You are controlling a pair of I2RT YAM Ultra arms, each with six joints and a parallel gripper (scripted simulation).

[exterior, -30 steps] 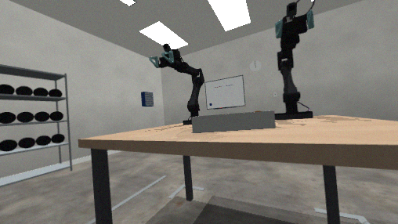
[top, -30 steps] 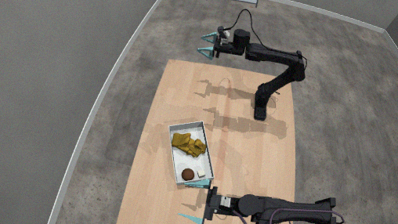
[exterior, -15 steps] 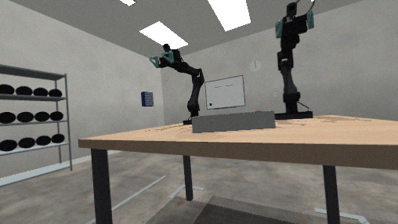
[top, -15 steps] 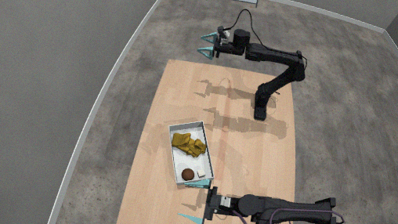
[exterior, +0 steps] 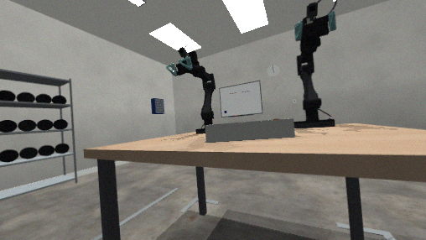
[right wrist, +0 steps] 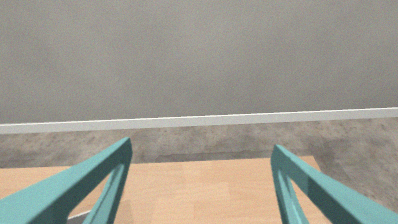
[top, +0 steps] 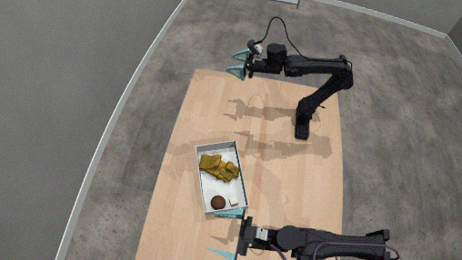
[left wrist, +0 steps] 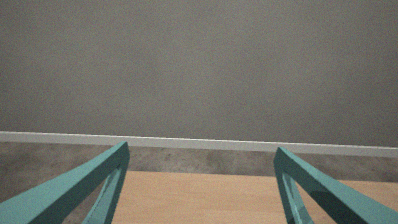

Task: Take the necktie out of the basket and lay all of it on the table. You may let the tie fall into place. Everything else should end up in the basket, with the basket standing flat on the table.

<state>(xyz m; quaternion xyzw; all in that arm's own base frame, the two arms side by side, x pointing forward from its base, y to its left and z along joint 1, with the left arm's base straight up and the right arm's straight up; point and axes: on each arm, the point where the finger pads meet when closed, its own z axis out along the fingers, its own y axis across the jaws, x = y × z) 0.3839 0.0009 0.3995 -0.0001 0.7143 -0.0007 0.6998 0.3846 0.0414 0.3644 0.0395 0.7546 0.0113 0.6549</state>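
The tie point(top: 220, 168) lies bunched in the basket point(top: 201, 182) point(exterior: 249, 131) point(right wrist: 80, 215), which stands flat on the table point(top: 296, 182) point(exterior: 147, 148) point(left wrist: 200, 200) point(right wrist: 200, 190). Left pincer point(top: 211, 230) point(exterior: 315, 26) point(left wrist: 202, 147) and right pincer point(top: 229, 63) point(exterior: 175, 66) point(right wrist: 201, 148) are spread, holding nothing. The step is likely the approach: next, one pincer should come over the basket and pinch the tie, sparing the ball point(top: 218, 202) and block point(top: 234, 201).
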